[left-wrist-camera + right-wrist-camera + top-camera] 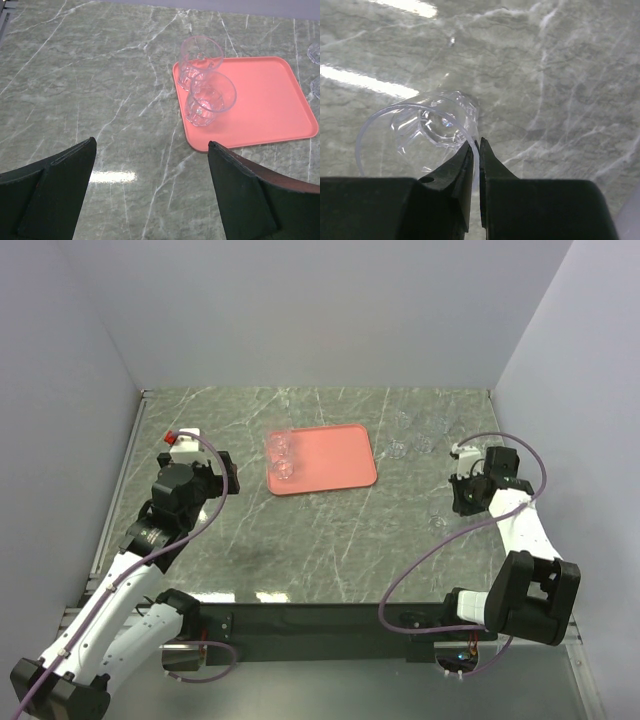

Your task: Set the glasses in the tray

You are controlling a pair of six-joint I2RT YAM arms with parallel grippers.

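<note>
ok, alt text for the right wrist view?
The right gripper pinches the rim of a clear glass, its fingers almost closed on the thin wall and the glass's mouth tilted towards the camera. Behind is the grey-green marble table with bright light reflections.

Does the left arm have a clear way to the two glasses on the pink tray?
Probably yes. The left arm has its jaws open, facing the two glasses on the tray, with only bare table in between.
</note>
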